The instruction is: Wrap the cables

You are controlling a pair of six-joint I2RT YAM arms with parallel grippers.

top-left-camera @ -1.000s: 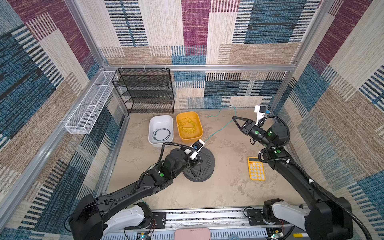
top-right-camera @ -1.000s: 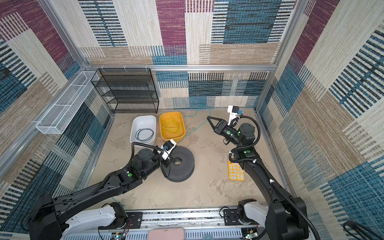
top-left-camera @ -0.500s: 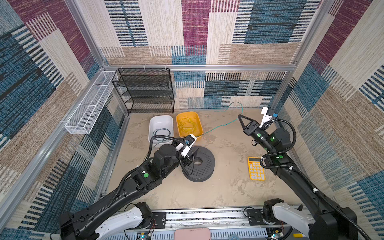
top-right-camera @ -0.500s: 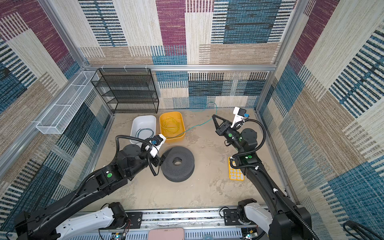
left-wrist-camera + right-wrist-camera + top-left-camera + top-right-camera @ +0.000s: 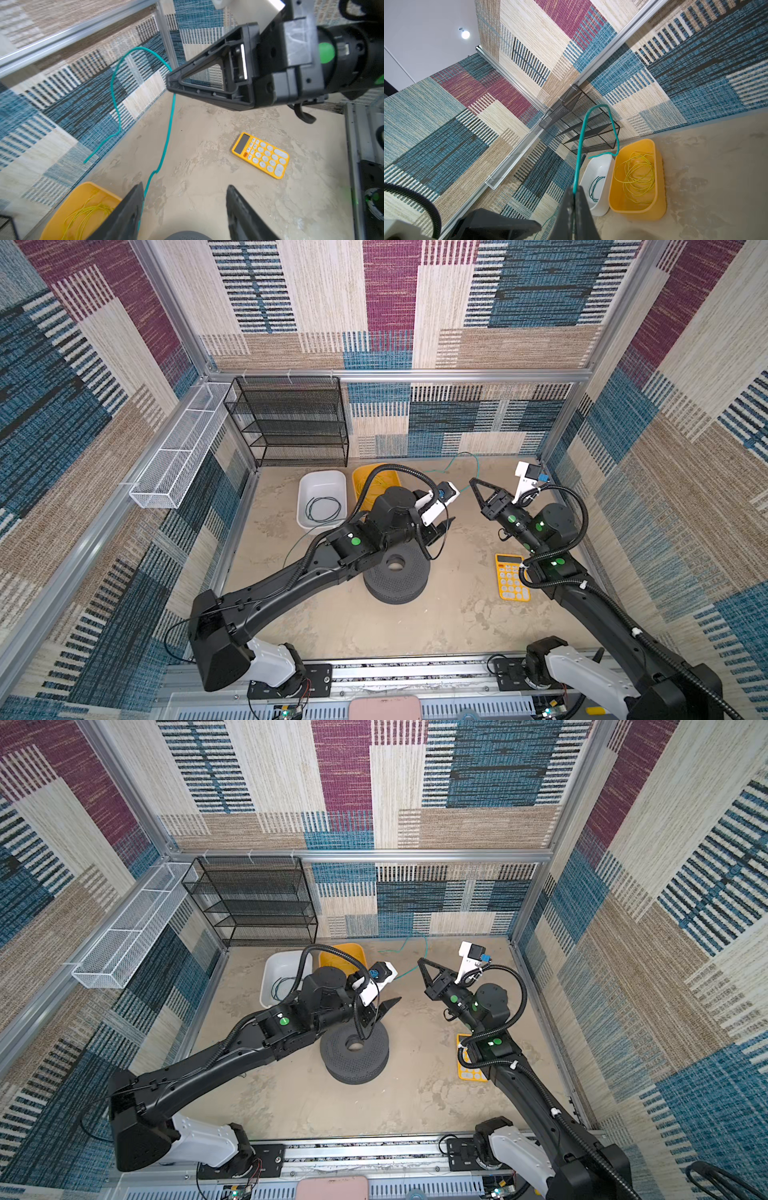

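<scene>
We pinched the string-thin teal cable [image 5: 579, 153] in our right gripper [image 5: 574, 192] near the rounded yellow tub [image 5: 637, 212]; our left gripper [image 5: 185, 187] stood splayed.

Bare floor [image 5: 461, 614] between black disc [image 5: 397, 576] and calculator [image 5: 512, 577]; teal cable [image 5: 169, 128] strung across behind

A robot lab cell: aluminium frame [image 5: 415, 375], carpet-clad walls [image 5: 390, 302], arms [image 5: 291, 589] on a base rail [image 5: 415, 672]
</scene>
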